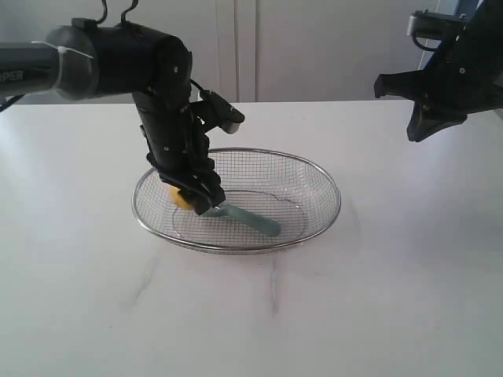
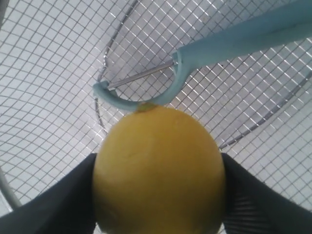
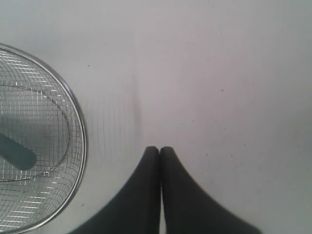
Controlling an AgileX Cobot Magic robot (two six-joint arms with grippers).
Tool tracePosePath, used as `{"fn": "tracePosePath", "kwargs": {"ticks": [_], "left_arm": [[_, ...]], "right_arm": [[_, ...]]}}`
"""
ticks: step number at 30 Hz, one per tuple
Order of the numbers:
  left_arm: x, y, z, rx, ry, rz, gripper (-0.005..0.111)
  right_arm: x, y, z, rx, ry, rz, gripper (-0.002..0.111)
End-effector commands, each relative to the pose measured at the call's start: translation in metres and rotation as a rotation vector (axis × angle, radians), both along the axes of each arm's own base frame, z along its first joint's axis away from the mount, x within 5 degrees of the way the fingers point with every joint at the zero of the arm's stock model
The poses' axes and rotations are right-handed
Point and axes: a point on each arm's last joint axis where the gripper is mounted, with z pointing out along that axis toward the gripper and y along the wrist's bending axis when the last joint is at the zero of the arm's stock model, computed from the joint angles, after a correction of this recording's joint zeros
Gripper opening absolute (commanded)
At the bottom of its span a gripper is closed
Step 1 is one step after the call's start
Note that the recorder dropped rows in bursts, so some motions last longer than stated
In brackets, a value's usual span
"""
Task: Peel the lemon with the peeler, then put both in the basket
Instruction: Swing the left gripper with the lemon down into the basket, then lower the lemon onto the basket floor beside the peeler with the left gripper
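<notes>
The yellow lemon point(image 2: 158, 170) is clamped between the black fingers point(image 2: 58, 204) of my left gripper point(image 1: 192, 200), low inside the silver wire basket point(image 1: 318, 177) near its left side. The lemon point(image 1: 181, 198) shows only as a small yellow patch in the exterior view. The teal peeler point(image 1: 255, 220) lies on the basket floor, its curved head point(image 2: 139, 97) touching the lemon's far end and its handle point(image 2: 243, 41) running away. My right gripper point(image 3: 160, 150) is shut and empty, raised over bare table to the right of the basket rim point(image 3: 80, 126); the arm point(image 1: 448, 78) hangs at the far right.
The white table point(image 1: 393, 298) surrounds the basket on all sides. A pale wall or cabinet front point(image 1: 314, 47) stands behind the table's far edge. The left arm point(image 1: 118, 59) reaches in from the left above the basket.
</notes>
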Motion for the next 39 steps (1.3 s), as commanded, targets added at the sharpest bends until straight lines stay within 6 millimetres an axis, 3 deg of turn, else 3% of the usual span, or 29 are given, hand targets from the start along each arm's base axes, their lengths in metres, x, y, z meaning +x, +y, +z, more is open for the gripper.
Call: {"fn": "tracePosePath", "kwargs": {"ticks": [1, 7, 39], "left_arm": [[0.000, -0.005, -0.008, -0.009, 0.028, 0.011, 0.000], [0.003, -0.007, -0.019, -0.004, 0.040, 0.012, 0.000], [0.008, -0.006, -0.018, 0.018, -0.018, -0.023, 0.002]], "right_arm": [[-0.001, -0.003, 0.003, -0.007, -0.013, -0.008, 0.000], [-0.001, -0.003, 0.003, -0.007, -0.013, -0.008, 0.000], [-0.001, -0.003, 0.003, -0.007, -0.013, -0.008, 0.000]]}}
